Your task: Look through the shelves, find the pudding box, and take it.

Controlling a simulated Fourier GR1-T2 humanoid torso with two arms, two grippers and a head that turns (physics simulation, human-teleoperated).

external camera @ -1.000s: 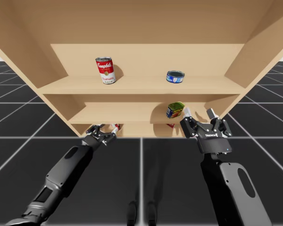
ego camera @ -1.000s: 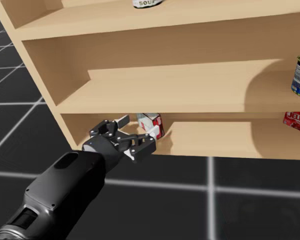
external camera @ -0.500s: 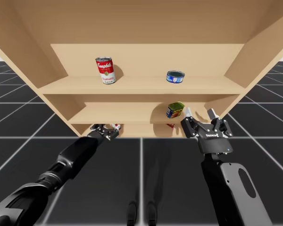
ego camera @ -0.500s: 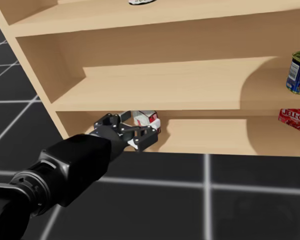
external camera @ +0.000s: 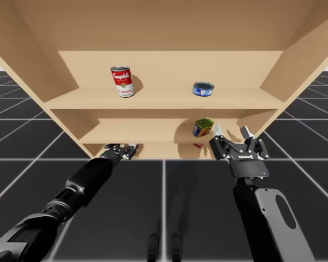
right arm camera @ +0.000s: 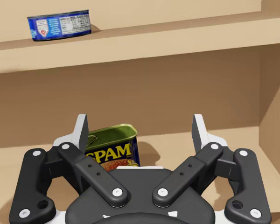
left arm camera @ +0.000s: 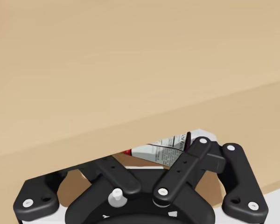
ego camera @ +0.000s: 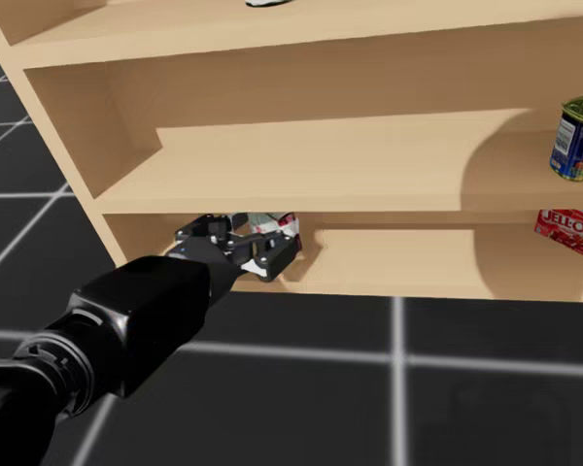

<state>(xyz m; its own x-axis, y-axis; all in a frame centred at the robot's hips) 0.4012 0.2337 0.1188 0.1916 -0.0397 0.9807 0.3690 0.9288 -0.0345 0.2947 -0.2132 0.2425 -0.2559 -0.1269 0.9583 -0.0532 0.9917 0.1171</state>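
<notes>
Now my left gripper [ego camera: 269, 245] sits inside the wooden bottom shelf [ego camera: 418, 264], jaws spread around the small red-and-white cardboard box [ego camera: 275, 222]. My right gripper [right arm camera: 140, 133] is spread wide before a round-cornered tin [right arm camera: 113, 150].

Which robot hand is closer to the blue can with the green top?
Right. My right gripper is in front of the can on the middle shelf; my left gripper is at the left end of the bottom shelf.

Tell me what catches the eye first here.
My left gripper reaches into the bottom shelf at a red and white box. My right gripper hangs with jaws wide open before the blue and green can on the middle shelf.
</notes>
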